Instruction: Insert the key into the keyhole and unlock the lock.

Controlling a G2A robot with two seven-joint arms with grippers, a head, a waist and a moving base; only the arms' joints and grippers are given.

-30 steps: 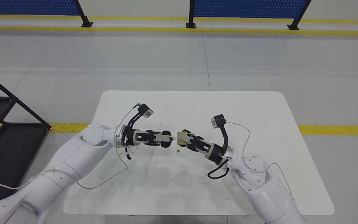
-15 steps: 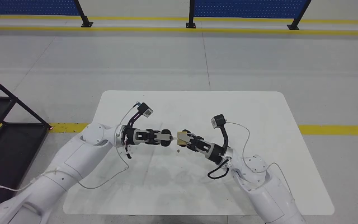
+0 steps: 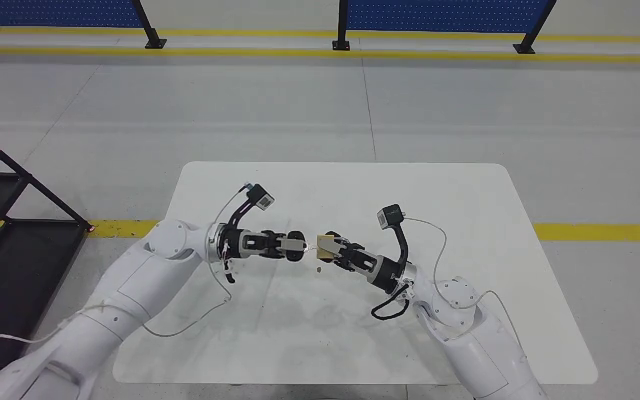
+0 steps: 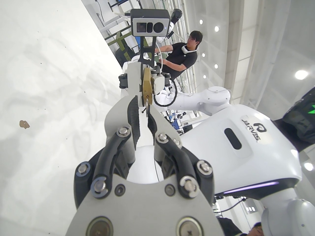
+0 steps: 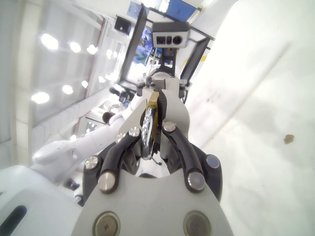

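Above the middle of the white table (image 3: 450, 200) the two grippers meet tip to tip. My right gripper (image 3: 332, 248) is shut on a brass padlock (image 3: 325, 243); in the right wrist view its brass body (image 5: 153, 100) sits between the fingers, with the silver shackle (image 5: 147, 130) pointing back toward the wrist. My left gripper (image 4: 143, 104) is slightly open around a thin metal key (image 4: 147, 105) whose tip rests at the bottom face of the padlock (image 4: 147, 85). How deep the key sits is hidden.
A small brown speck (image 3: 317, 268) lies on the table just below the grippers. The table's edges run beneath both arms. A black frame (image 3: 30, 200) stands off the table's left side.
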